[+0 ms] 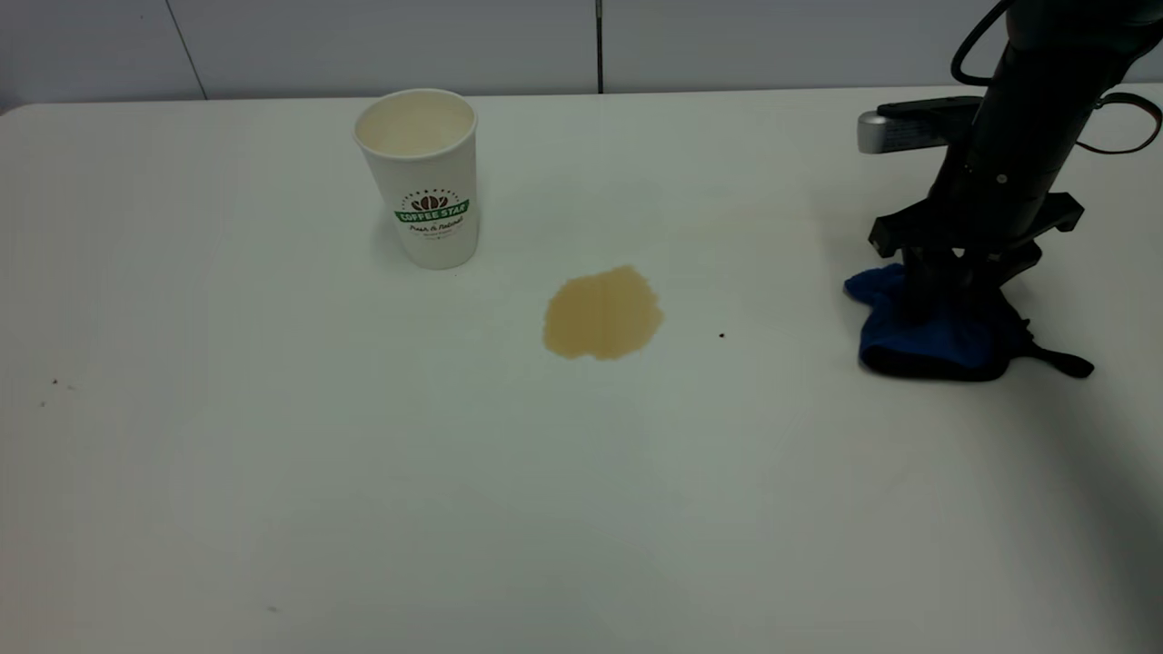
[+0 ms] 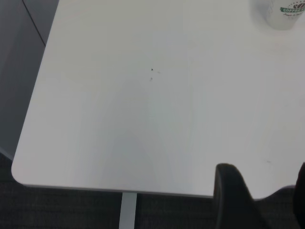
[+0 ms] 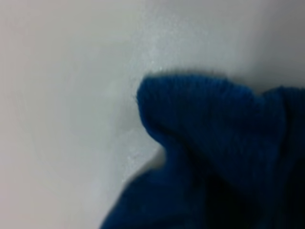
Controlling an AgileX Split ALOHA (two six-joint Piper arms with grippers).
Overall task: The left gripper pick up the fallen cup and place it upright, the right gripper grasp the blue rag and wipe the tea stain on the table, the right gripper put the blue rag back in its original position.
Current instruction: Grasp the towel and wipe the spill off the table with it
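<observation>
Spanning the whole exterior view, the bench (image 1: 273, 472) carries the upright cup (image 1: 422, 177) left of centre. The stain (image 1: 602, 313) lies at centre, well to the left of the right gripper (image 1: 936, 304), which stands steeply down, closing on the rag (image 1: 945, 341). The left gripper (image 2: 259, 200) sits parked off the bench's corner, its state unclear.

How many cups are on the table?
1. The cup stands upright near the table's far edge, left of the tea stain. No other cup shows.
</observation>
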